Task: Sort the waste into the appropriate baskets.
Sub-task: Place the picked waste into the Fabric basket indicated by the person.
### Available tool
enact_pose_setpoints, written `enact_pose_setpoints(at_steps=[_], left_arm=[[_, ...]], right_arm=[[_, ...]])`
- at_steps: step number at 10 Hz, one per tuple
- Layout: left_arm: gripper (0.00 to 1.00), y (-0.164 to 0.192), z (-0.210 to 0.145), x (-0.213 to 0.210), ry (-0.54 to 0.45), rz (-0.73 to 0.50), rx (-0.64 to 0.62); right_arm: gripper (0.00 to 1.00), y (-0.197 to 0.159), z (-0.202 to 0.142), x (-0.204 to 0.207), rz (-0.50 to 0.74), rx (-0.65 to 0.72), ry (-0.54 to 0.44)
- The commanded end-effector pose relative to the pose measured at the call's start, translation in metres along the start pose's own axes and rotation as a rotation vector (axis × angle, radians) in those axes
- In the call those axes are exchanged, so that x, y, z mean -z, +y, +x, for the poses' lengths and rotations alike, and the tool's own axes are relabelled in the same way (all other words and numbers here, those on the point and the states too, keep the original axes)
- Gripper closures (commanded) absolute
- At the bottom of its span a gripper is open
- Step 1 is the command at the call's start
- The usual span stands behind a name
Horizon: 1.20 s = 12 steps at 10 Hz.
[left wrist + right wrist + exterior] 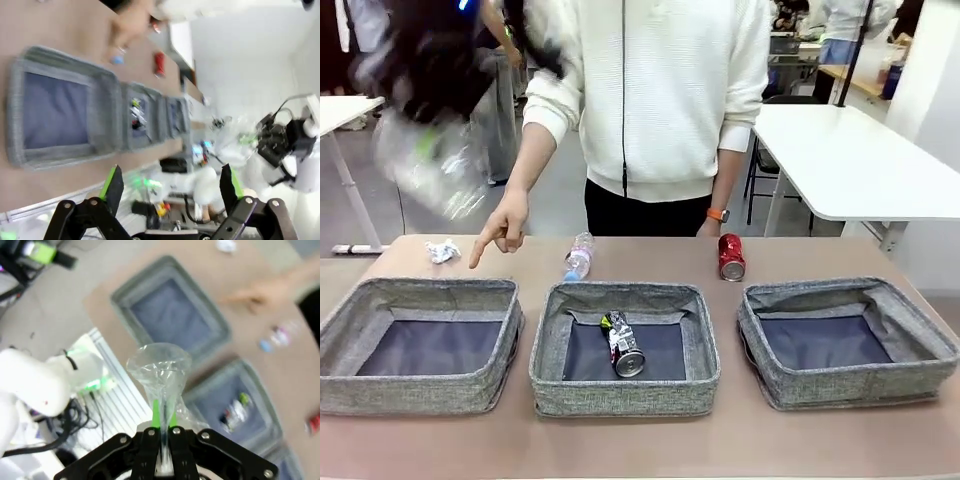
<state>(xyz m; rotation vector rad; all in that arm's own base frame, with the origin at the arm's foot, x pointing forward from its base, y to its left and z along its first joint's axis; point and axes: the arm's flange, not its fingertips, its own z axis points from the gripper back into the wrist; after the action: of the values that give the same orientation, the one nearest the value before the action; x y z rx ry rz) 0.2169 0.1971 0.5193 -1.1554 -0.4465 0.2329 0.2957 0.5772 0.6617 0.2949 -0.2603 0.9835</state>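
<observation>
- While the right jaws are pinched fully together on one flattened end of a crushed clear plastic bottle (160, 365), their green pads (156, 416) press the thin plastic between them, and the rest of the bottle bulges out beyond the tips.
- Seen from the front, this held bottle hangs blurred in the air, high over the left end of the brown table (640, 440).
- From the right wrist, the left grey woven-fabric basket (420, 292) lies beneath the held bottle.
- The left jaws stand wide apart with nothing between their black, green-padded fingers (113, 186), raised off the table.
- Three alike baskets sit in a row near the table's front edge. The middle basket (620, 398) holds a black-silver can (623, 346) lying on its side on the dark bottom, and the right basket (850, 388) stands just beside it.
- Behind the baskets, on the bare table, lie a small crumpled white paper wad (443, 250) and a clear plastic bottle with a blue cap (579, 256), which is on its side. A red can (731, 257) lies on its side there too.
- A person's hand (505, 225) points its index finger downward, just beside the paper wad; whether the fingertip touches the table I cannot tell.
</observation>
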Motion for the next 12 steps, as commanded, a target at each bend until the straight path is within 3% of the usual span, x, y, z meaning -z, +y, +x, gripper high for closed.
enact_pose_setpoints(at_steps=[1, 2, 3, 4, 5, 8, 12], left_arm=[[0.00, 0.001, -0.006, -0.045, -0.230, -0.039, 0.016], [0.00, 0.000, 0.000, 0.000, 0.000, 0.000, 0.000], [0.00, 0.000, 0.000, 0.000, 0.000, 0.000, 0.000], [0.00, 0.000, 0.000, 0.000, 0.000, 0.000, 0.000], [0.00, 0.000, 0.000, 0.000, 0.000, 0.000, 0.000], [0.00, 0.000, 0.000, 0.000, 0.000, 0.000, 0.000], [0.00, 0.000, 0.000, 0.000, 0.000, 0.000, 0.000]], right_arm=[[0.99, 0.002, 0.001, 0.077, 0.060, -0.079, 0.003], [0.99, -0.004, 0.003, 0.106, -0.031, -0.040, 0.084], [0.99, 0.011, 0.005, 0.059, 0.052, -0.058, -0.006], [0.99, 0.009, 0.003, 0.109, 0.052, -0.063, 0.040], [0.99, -0.005, -0.012, 0.088, -0.033, -0.228, -0.100], [0.99, -0.058, -0.021, 0.154, 0.014, -0.262, -0.258], [0.99, -0.070, -0.026, 0.168, 0.128, -0.222, -0.199]])
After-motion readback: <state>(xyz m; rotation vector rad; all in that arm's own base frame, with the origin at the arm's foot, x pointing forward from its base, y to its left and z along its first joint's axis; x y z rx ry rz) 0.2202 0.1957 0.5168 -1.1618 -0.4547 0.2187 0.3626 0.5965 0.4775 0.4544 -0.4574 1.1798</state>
